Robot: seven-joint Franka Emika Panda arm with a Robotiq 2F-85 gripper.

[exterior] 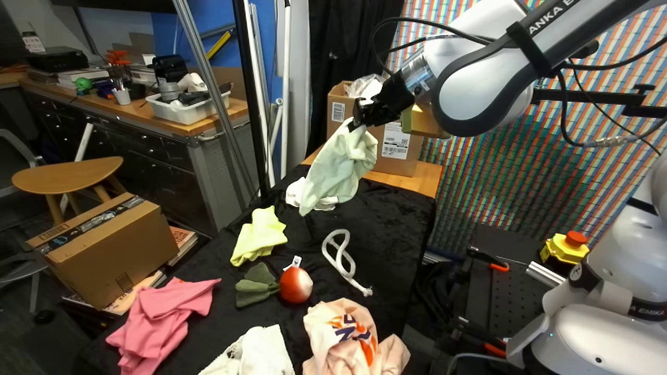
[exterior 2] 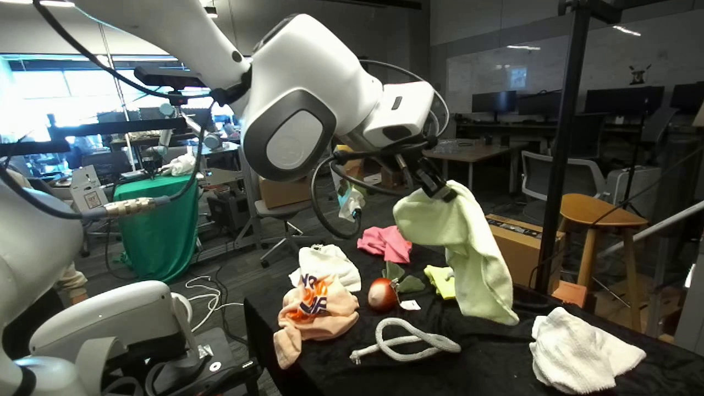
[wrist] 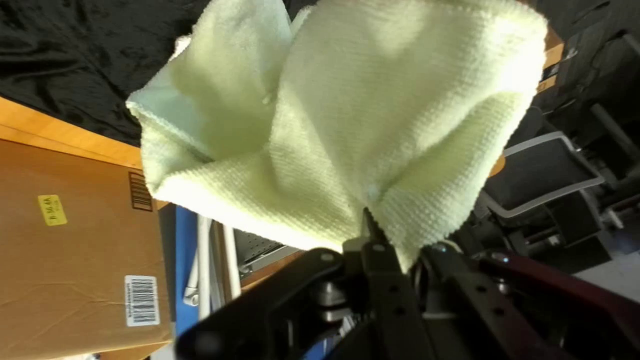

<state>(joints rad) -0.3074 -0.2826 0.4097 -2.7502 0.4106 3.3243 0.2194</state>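
Observation:
A pale green cloth (exterior: 341, 164) hangs in folds from my gripper (exterior: 357, 124), well above the black-covered table (exterior: 396, 219). In the wrist view my gripper (wrist: 392, 232) is shut on the cloth (wrist: 405, 110), which hides part of the fingers. The gripper (exterior 2: 443, 192) pinches it near its top in an exterior view. A crumpled white cloth (exterior 2: 583, 352) lies on the table, partly behind the hanging cloth in an exterior view. Also on the table are a bright yellow cloth (exterior: 260, 234), a looped grey-white rope (exterior 2: 407, 341) and a red-and-white toy vegetable with green leaves (exterior: 296, 285).
A pink cloth (exterior: 164, 317), a peach cloth with printed letters (exterior: 344, 333) and another white cloth (exterior: 255, 354) lie along the table's near side. A cardboard box (exterior: 401, 148) stands behind the gripper. A black pole (exterior 2: 561, 143) rises at the table's edge.

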